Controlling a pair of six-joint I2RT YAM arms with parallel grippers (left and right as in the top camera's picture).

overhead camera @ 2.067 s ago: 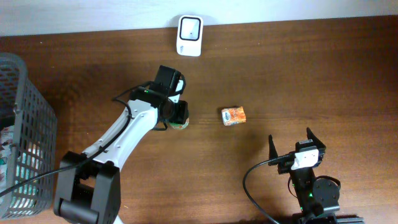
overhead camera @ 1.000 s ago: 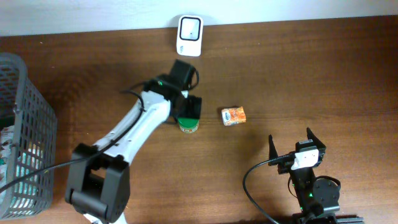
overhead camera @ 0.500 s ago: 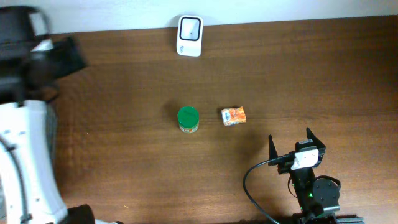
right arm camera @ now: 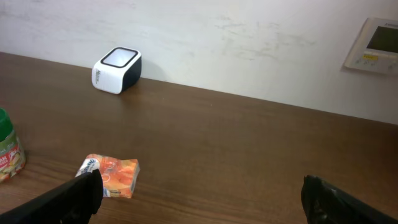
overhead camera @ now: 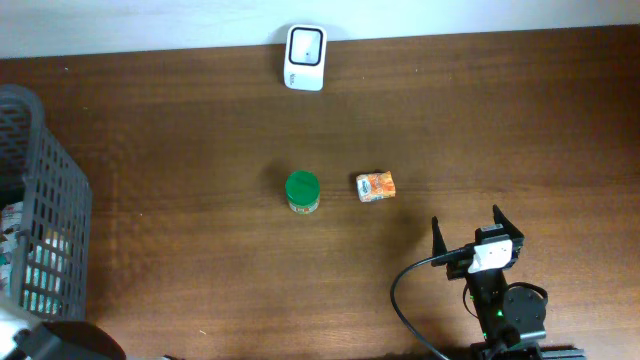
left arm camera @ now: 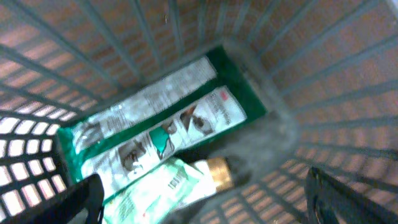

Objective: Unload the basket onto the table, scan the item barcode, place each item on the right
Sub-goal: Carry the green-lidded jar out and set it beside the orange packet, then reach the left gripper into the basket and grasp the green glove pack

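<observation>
The white barcode scanner stands at the table's far edge. A green-lidded jar stands upright mid-table, with a small orange packet just to its right. My left gripper is open above the inside of the grey basket, over green-and-white packets lying on its floor, and holds nothing. My right gripper is open and empty near the front right, short of the orange packet.
The basket's mesh walls close in around the left gripper. A pale green pouch and a gold-capped item lie among the packets. In the overhead view, only a dark part of the left arm shows, at the bottom left corner.
The left gripper let go of the green-lidded jar beside the orange packet, then swung left and now hangs over the basket's inside. The right arm has not moved.
</observation>
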